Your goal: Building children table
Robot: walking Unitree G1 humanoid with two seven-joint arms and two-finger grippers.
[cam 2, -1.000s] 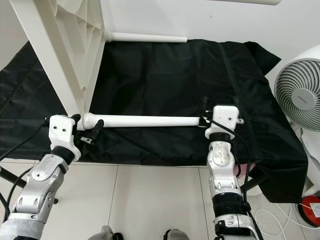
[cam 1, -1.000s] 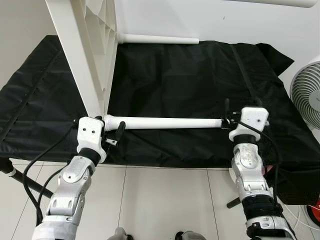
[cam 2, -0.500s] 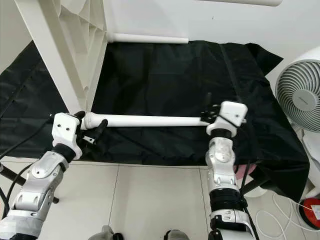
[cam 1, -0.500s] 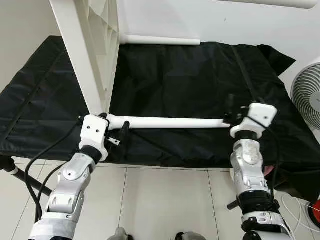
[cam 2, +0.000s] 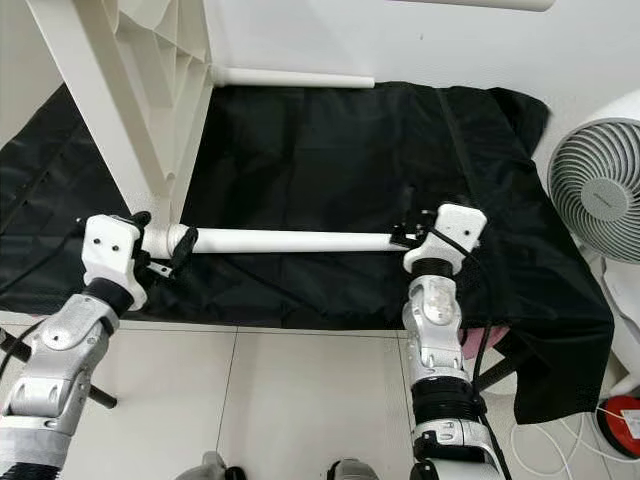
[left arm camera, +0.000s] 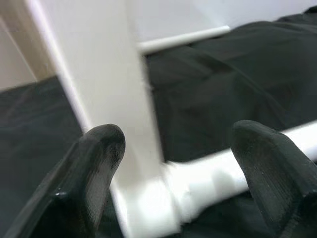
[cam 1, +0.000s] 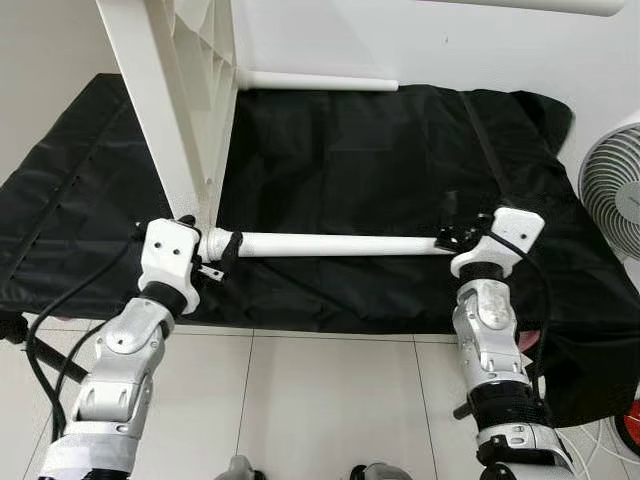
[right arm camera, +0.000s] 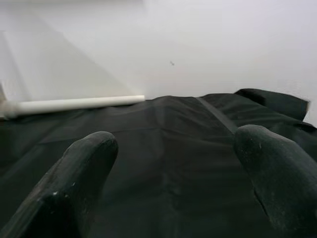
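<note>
A white table leg tube [cam 1: 330,244] lies level over the black cloth. Its left end meets the lower corner of the white table top [cam 1: 165,110], which stands on edge at the left. My left gripper [cam 1: 212,246] is open around that left end. In the left wrist view the tube [left arm camera: 208,181] and the table's corner sit between the spread fingers [left arm camera: 94,163]. My right gripper [cam 1: 449,228] is at the tube's right end and open. Between its wide-apart fingertips [right arm camera: 84,168] I see just black cloth. A second white leg [cam 1: 318,80] sticks out from the table top at the back.
A black cloth [cam 1: 360,150] covers the low surface ahead, and its front edge hangs over the tiled floor [cam 1: 320,400]. A white fan [cam 2: 600,185] stands at the right, with a red object [cam 2: 626,416] on the floor below it. A white wall runs behind.
The tube has stayed about where it was, and its left end is still against the table top's corner. My left gripper moved left. My right gripper stayed in about the same place.
</note>
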